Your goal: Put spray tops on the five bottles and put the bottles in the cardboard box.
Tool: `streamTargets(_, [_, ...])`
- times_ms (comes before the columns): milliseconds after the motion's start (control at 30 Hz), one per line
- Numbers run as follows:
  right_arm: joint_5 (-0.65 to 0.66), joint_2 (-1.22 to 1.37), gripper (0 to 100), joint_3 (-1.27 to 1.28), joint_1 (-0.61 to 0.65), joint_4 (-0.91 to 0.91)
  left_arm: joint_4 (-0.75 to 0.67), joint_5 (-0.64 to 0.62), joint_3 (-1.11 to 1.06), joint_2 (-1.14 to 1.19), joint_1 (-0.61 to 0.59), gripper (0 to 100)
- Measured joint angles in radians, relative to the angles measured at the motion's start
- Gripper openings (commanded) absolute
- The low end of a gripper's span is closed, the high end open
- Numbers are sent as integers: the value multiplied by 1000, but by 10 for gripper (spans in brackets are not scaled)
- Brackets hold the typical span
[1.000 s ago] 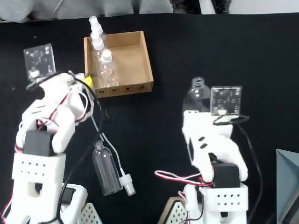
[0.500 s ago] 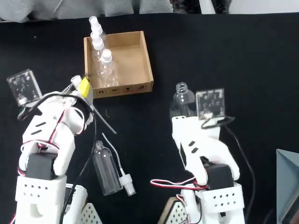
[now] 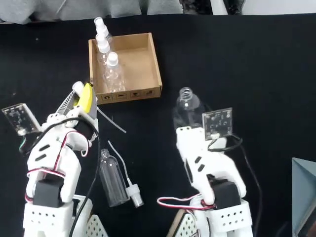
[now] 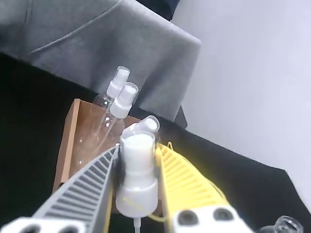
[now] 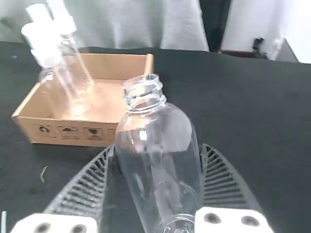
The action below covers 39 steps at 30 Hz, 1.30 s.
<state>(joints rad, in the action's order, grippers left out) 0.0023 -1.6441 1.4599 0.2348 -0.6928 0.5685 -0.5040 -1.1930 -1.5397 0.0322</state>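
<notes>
my left claw (image 4: 137,151) grips a white spray top (image 4: 138,171), my right claw (image 5: 158,150) a clear uncapped bottle (image 5: 156,133); black table (image 3: 247,59), grey cloth (image 4: 97,43) behind the brown cardboard box (image 3: 131,94).

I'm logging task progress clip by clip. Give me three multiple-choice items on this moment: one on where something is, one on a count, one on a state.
1. The loose bottle lies:
A) on the table beside a spray top
B) inside the box
C) in a gripper

2. Bottles in the cardboard box:
A) one
B) three
C) five

3. The held bottle in the right gripper is:
A) capped
B) open-necked, with no top
C) lying flat on the table

Answers:
1 A: the high view shows it flat on the table next to the unattached top.
2 B: three capped bottles lean along one side of the box.
3 B: the right wrist view shows a bare threaded neck.
</notes>
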Motion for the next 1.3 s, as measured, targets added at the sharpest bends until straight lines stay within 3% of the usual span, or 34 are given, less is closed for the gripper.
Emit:
streamTargets(200, [0,-77,141,49,43,21,-26,-3,-49,-98,0,28])
streamTargets(867, [0,-152,141,101,43,21,-26,-275,-124,-270,0,29])
streamTargets(1067, [106,-152,141,118,43,21,-26,-331,-124,-270,0,29])
streamTargets(1300, [126,-152,142,121,43,21,-26,-342,-124,-270,0,29])
